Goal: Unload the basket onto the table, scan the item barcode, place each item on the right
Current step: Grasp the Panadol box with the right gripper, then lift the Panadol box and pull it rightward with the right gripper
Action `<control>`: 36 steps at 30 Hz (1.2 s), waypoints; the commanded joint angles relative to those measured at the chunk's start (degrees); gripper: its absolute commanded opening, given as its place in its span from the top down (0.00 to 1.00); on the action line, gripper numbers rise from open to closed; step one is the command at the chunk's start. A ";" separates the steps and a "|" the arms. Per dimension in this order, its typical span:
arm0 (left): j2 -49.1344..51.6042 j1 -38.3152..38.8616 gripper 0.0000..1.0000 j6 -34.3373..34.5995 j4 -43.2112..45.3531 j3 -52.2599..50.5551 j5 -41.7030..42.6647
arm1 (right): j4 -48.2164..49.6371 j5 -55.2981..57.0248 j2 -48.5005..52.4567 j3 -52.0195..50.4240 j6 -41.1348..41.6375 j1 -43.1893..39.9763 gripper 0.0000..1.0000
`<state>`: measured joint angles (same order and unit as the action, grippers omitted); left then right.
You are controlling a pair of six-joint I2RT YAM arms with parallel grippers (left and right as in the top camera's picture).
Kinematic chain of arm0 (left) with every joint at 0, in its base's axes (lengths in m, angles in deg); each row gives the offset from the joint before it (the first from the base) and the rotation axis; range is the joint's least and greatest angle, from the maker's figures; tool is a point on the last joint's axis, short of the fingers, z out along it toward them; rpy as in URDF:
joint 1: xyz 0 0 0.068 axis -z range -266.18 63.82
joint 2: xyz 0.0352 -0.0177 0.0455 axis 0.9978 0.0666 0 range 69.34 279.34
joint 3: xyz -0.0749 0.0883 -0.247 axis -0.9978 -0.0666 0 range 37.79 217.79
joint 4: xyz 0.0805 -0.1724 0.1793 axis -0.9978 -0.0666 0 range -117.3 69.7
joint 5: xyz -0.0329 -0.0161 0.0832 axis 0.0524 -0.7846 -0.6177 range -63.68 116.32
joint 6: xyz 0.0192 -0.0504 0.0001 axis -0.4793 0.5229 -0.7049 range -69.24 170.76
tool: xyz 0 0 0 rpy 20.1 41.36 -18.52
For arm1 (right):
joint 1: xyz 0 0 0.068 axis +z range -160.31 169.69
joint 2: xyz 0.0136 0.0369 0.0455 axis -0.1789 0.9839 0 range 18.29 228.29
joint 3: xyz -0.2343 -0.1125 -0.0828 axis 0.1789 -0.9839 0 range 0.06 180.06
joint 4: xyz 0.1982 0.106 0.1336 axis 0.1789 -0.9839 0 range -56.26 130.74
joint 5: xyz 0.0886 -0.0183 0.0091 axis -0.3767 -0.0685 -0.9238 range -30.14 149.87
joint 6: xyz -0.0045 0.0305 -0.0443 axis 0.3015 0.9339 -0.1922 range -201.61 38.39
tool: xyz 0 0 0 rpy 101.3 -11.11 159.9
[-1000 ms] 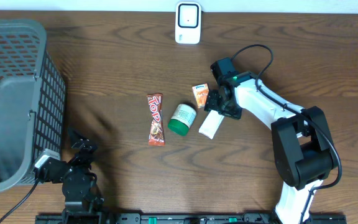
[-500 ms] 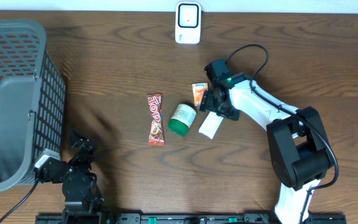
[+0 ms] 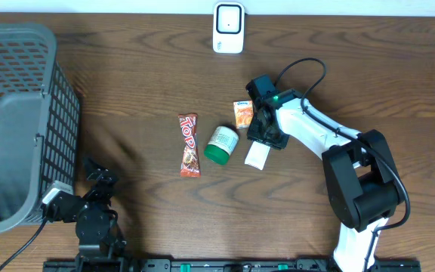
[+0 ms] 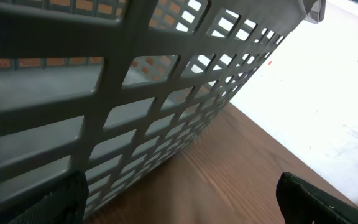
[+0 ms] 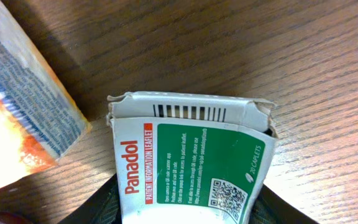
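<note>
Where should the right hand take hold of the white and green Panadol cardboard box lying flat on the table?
I'd pinch the white and green Panadol cardboard box across its two long edges, coming straight down. It lies flat, so only those narrow sides offer opposing faces. Stay on the half away from the barcode flap, leaving it readable.

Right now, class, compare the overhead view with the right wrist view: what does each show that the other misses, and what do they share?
Only the overhead view shows the grey basket, the white scanner, the candy bar and the green-capped jar. Only the right wrist view shows the barcode on the end flap of the Panadol box, its lettering and a QR code. Both show that Panadol box, the orange box beside it and the wooden table.
</note>
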<state>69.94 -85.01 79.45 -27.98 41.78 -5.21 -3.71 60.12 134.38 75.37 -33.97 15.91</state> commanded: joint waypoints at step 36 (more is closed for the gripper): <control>-0.37 -0.20 0.03 -0.11 -1.27 -1.03 -1.09 | -9.14 -19.32 7.56 -4.00 20.24 -11.65 0.80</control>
<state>69.94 -85.01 79.45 -27.98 41.78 -5.21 -13.02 27.00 137.57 74.10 -20.42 6.75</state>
